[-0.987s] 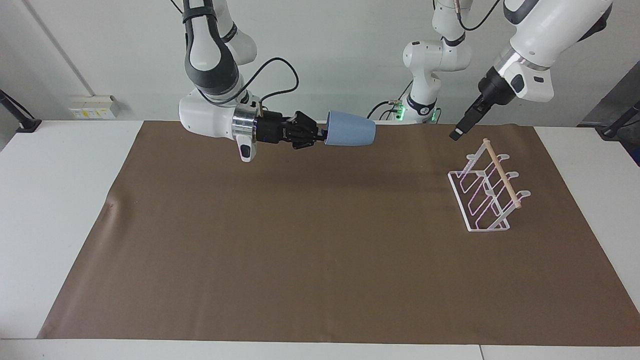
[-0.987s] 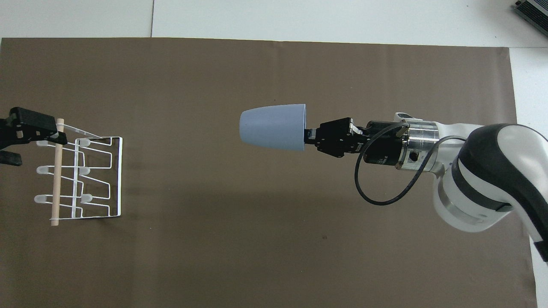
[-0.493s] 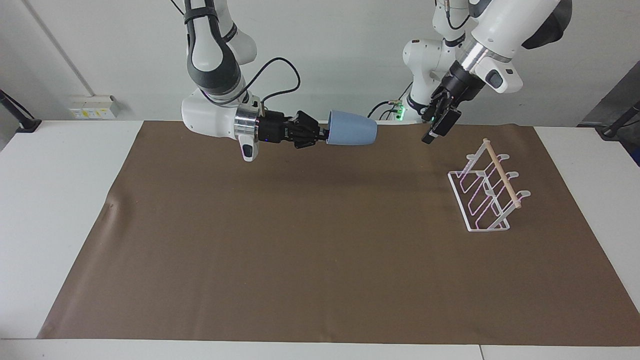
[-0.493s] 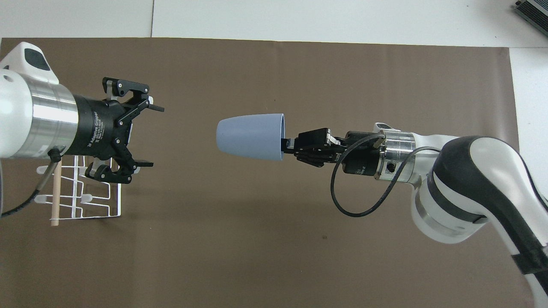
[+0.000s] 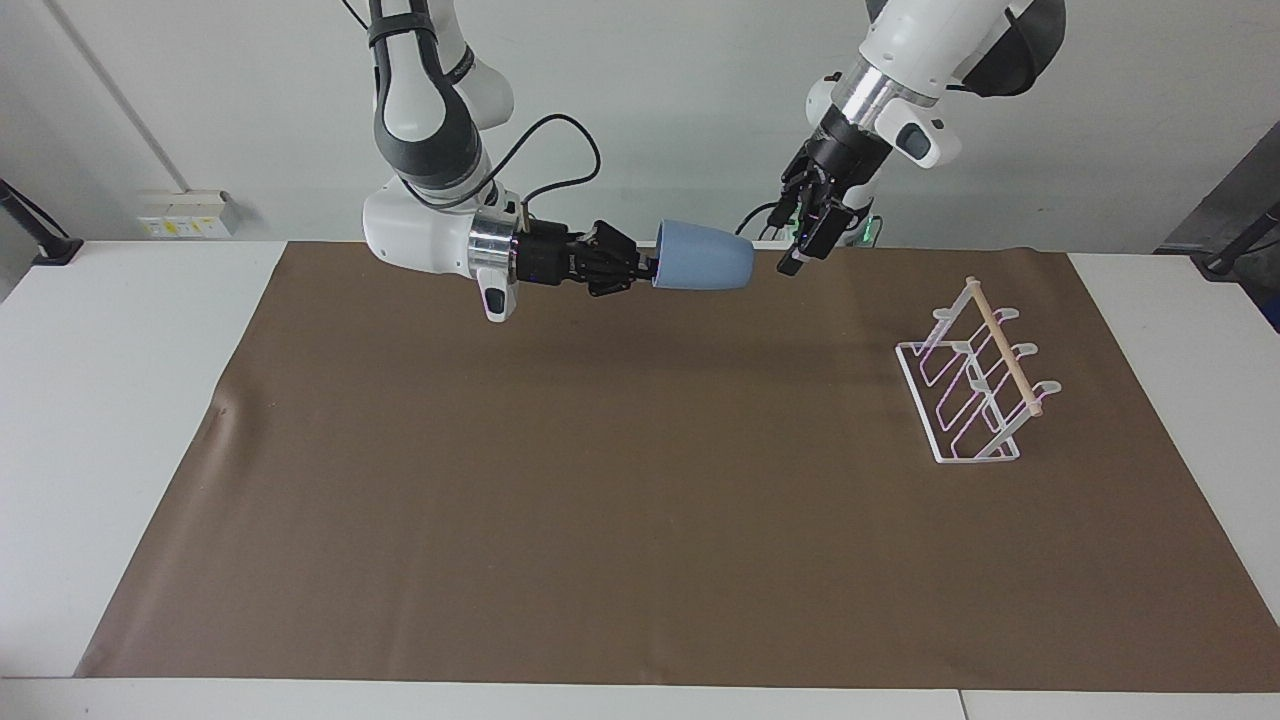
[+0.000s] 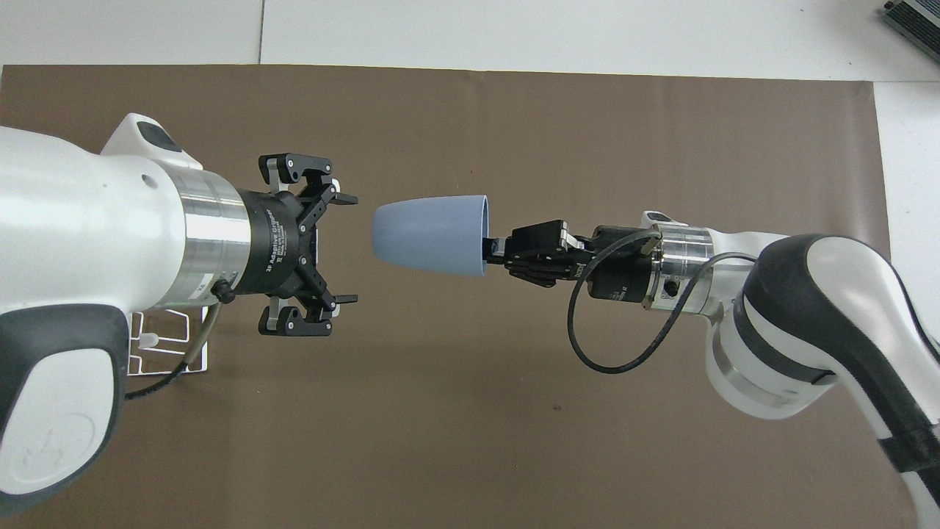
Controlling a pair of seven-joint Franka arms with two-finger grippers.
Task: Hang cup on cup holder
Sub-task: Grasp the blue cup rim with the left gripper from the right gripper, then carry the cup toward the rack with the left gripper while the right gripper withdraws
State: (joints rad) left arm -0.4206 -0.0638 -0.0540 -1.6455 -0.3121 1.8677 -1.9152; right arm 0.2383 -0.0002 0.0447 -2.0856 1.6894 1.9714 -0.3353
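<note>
The light-blue cup (image 5: 703,262) (image 6: 429,235) hangs on its side over the mat, near its middle. Its base points toward the left arm's end of the table. My right gripper (image 5: 647,268) (image 6: 492,250) is shut on the cup's rim. My left gripper (image 5: 805,245) (image 6: 345,248) is open and faces the cup's base, a short gap away, not touching it. The white wire cup holder (image 5: 975,385) stands on the mat toward the left arm's end. In the overhead view my left arm covers most of the cup holder (image 6: 176,345).
A brown mat (image 5: 640,520) covers most of the white table (image 5: 100,400). A black cable (image 6: 624,345) loops under my right wrist. A dark device (image 6: 914,18) sits at the table corner farthest from the robots, at the right arm's end.
My left gripper has swung from over the cup holder toward the cup's base, still open. The right gripper shifted the cup slightly toward the left arm, then held still.
</note>
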